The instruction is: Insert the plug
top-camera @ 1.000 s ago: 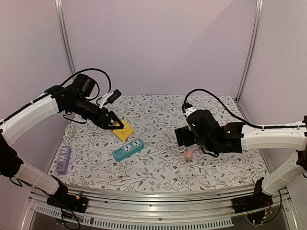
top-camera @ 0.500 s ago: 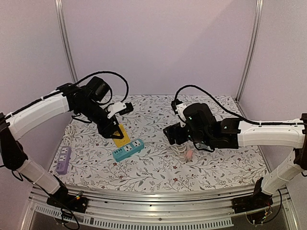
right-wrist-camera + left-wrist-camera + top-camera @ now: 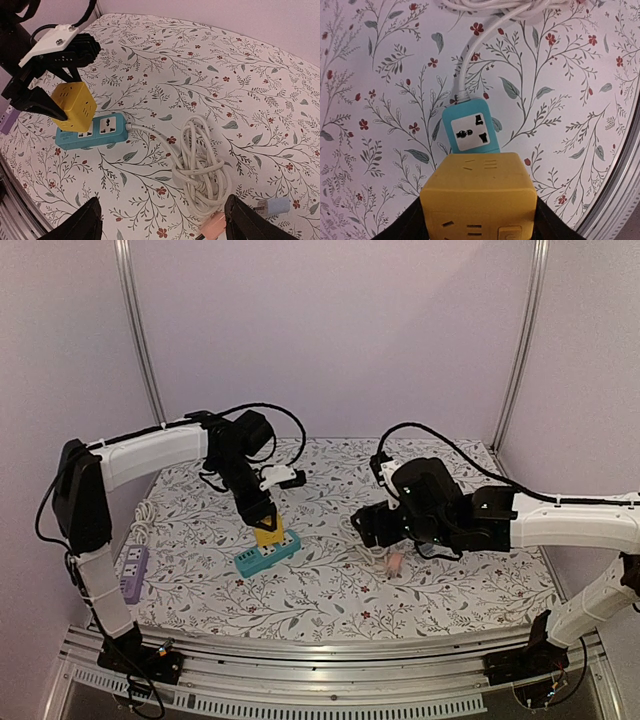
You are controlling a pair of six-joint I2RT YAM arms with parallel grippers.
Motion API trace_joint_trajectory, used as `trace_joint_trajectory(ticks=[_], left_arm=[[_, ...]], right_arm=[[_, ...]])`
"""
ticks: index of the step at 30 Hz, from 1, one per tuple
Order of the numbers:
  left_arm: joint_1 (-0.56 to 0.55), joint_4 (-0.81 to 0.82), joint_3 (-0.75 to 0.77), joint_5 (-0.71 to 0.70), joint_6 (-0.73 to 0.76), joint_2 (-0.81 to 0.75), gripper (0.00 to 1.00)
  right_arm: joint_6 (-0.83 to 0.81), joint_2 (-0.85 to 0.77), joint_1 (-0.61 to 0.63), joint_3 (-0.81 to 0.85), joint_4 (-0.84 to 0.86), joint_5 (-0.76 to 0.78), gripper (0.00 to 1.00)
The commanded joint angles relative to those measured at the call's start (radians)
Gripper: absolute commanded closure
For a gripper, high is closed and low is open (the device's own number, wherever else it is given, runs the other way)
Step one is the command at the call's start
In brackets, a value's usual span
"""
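The plug (image 3: 479,195) is a yellow cube with slots on its faces, and my left gripper (image 3: 479,222) is shut on its sides. It hangs right over the near end of the teal power strip (image 3: 471,131), leaving one socket uncovered beyond it. The frames do not show whether it touches the strip. From above, the plug (image 3: 267,533) sits at the strip's (image 3: 268,554) right half. The right wrist view shows plug (image 3: 75,105) and strip (image 3: 107,131) at the left. My right gripper (image 3: 165,225) stands open above the strip's coiled white cable (image 3: 202,165), holding nothing.
A purple power strip (image 3: 131,573) lies at the table's left edge. A pink plug (image 3: 215,227) and a small pale blue one (image 3: 272,205) lie beside the cable coil. A metal rail (image 3: 330,650) runs along the table's near edge.
My left arm has carried the yellow plug rightward and down, to directly over the teal strip. The right arm shifted slightly left, then back.
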Motion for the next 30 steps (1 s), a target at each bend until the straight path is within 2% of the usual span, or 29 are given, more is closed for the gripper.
trace_joint_trajectory(ticks=[1, 20, 26, 30], left_arm=[[-0.015, -0.019, 0.038, -0.005, -0.030, 0.021, 1.00], [0.010, -0.019, -0.029, -0.028, -0.075, -0.038, 1.00], [0.020, -0.014, 0.043, -0.055, -0.256, -0.092, 1.00], [0.024, 0.086, -0.053, -0.128, -0.432, -0.238, 1.00]], right_arm=[[0.062, -0.036, 0.010, -0.021, -0.065, 0.016, 0.17], [0.004, 0.023, 0.012, 0.032, -0.054, -0.004, 0.17], [-0.006, 0.033, 0.011, 0.041, -0.039, -0.010, 0.17], [-0.058, 0.110, 0.013, 0.120, -0.023, -0.045, 0.16]])
